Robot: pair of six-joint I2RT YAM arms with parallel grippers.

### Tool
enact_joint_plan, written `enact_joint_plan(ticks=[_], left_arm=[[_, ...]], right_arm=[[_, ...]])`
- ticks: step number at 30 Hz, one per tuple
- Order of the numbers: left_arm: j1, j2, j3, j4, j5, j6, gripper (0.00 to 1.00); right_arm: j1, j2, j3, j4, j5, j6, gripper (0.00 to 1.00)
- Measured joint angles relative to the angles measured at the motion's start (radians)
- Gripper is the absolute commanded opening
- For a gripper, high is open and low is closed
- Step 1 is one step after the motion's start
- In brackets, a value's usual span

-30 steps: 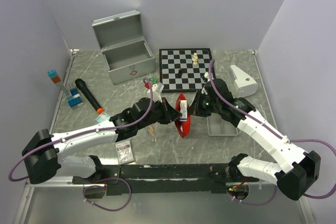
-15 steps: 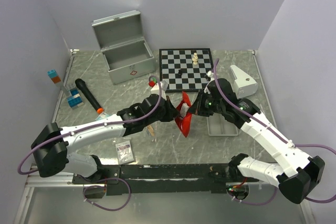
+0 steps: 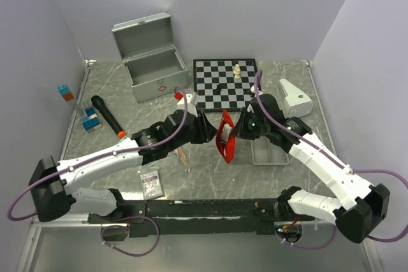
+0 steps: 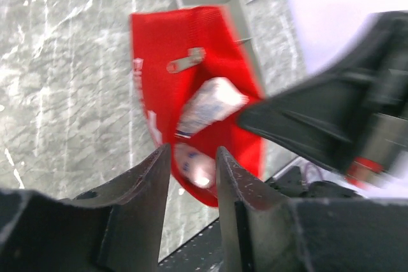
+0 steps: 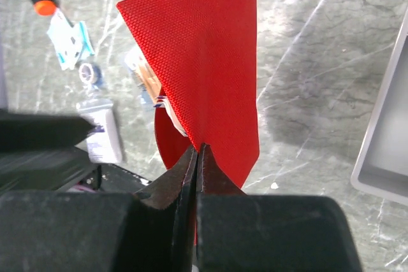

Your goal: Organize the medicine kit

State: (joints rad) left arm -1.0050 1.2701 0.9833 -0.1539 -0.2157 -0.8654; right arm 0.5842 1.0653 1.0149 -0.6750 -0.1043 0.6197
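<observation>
The medicine kit's silver case (image 3: 153, 68) stands with its lid up at the back left. Its red pouch (image 3: 225, 136) hangs mouth-open above the table's middle. My right gripper (image 3: 234, 133) is shut on the pouch's edge (image 5: 204, 62), fingertips (image 5: 199, 148) pinching the fabric. My left gripper (image 3: 208, 134) is just left of the pouch and open, with nothing between its jaws (image 4: 193, 157). In the left wrist view the pouch (image 4: 159, 62) holds white packets (image 4: 209, 103), and a metal zip pull (image 4: 185, 62) shows.
A chessboard (image 3: 226, 84) with pieces and a white device (image 3: 294, 97) lie at the back right. A grey tray (image 3: 268, 152) sits under the right arm. A black marker (image 3: 106, 116), blue blocks (image 3: 91, 121), a sachet (image 3: 151, 184) and a wooden stick (image 3: 185, 157) lie left.
My left gripper has opened and drawn back a little to the left, leaving a white packet in the pouch. The right gripper still holds the pouch, which now hangs straighter.
</observation>
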Motion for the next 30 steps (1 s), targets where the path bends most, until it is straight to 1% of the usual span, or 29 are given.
enact_joint_plan(ticks=[4, 7, 11, 16, 21, 24, 27, 30], left_arm=[[0.000, -0.036, -0.002, 0.042, 0.030, 0.010, 0.37], [0.000, -0.029, -0.004, 0.100, 0.084, 0.014, 0.32], [0.000, 0.031, 0.000, 0.154, 0.145, 0.018, 0.26], [0.000, 0.131, 0.001, 0.161, 0.169, 0.015, 0.17], [0.000, 0.201, 0.012, 0.140, 0.128, -0.003, 0.16], [0.000, 0.253, 0.071, 0.095, 0.096, -0.020, 0.14], [0.002, 0.280, 0.118, 0.069, 0.078, -0.024, 0.17], [0.004, 0.262, 0.109, 0.069, 0.077, -0.023, 0.23]], right_arm=[[-0.005, 0.018, -0.010, 0.000, -0.001, -0.004, 0.00], [-0.005, 0.017, -0.011, 0.002, -0.009, -0.004, 0.00], [-0.006, 0.013, -0.011, 0.001, -0.015, -0.004, 0.00], [-0.006, -0.008, -0.011, 0.001, -0.019, -0.003, 0.00], [-0.006, -0.024, -0.011, 0.001, -0.026, 0.000, 0.00], [-0.006, -0.029, -0.014, 0.001, -0.027, 0.000, 0.00], [-0.006, -0.032, -0.015, 0.000, -0.026, 0.000, 0.00], [-0.006, -0.032, -0.015, 0.000, -0.019, -0.004, 0.00]])
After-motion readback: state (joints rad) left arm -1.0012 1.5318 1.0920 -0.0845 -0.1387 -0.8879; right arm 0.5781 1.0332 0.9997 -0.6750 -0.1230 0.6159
